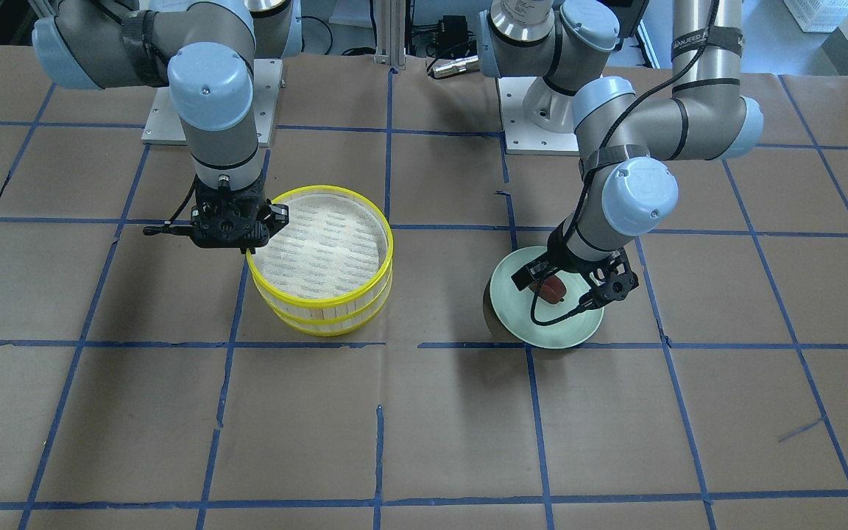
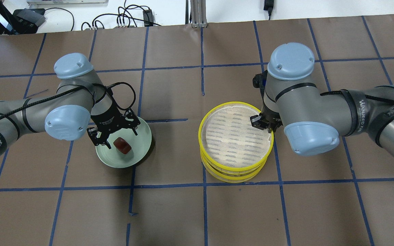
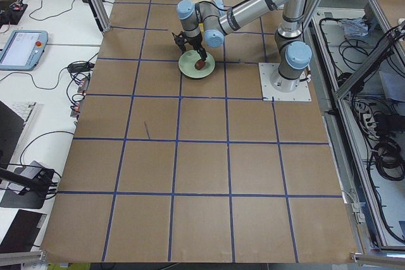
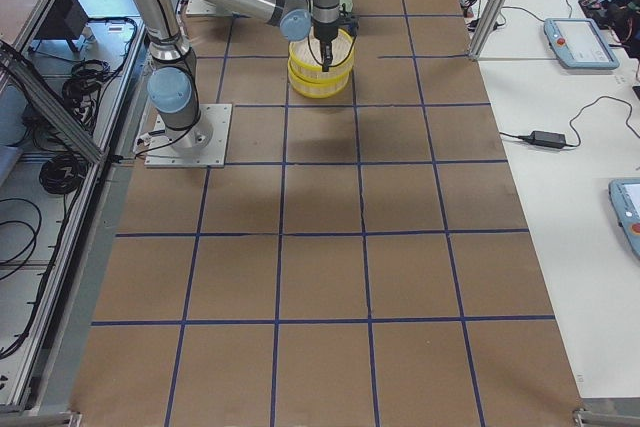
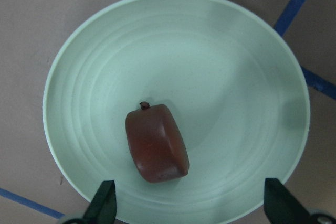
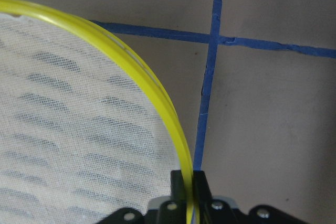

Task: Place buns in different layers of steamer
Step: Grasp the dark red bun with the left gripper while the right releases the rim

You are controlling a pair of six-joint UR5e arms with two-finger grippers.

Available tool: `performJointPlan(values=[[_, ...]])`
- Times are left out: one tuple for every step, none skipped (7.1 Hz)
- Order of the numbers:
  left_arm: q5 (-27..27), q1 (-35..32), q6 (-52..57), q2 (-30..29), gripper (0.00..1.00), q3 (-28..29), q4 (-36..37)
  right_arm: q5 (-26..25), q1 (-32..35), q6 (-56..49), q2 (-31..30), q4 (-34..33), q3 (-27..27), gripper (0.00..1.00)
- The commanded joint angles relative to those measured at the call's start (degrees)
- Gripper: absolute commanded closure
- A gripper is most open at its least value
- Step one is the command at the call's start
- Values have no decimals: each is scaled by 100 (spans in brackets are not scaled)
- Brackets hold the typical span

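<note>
Front view: the brown paper table (image 1: pixel 424 427) is taped in blue squares, and the upper tier (image 1: pixel 328 246) sits on the lower tier (image 1: pixel 336 324).

Overhead: the right gripper (image 2: pixel 264 124) is clamped on the upper tier's rim. Well apart from the stack, the left gripper (image 2: pixel 119 137) hangs with its fingers spread above the dark bun (image 2: pixel 122 146) on the green plate (image 2: pixel 141 143).

Right side view: a white desk (image 4: pixel 540 77) with cables runs beside the table.

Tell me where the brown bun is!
In the overhead view, the brown bun lies on the pale green plate on the robot's left side, just under the left gripper, whose fingers are open.
</note>
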Motion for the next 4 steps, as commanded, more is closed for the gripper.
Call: performJointPlan(values=[[44, 3, 3, -23, 0, -6, -72, -80, -1, -25, 8, 8, 5, 96], [70, 3, 29, -93, 0, -6, -46, -20, -1, -42, 16, 9, 66, 96], [71, 3, 38, -215, 0, 11, -2, 41, -1, -51, 25, 0, 84, 96], [71, 3, 47, -234, 0, 20, -2, 146, -1, -43, 25, 8, 101, 96]])
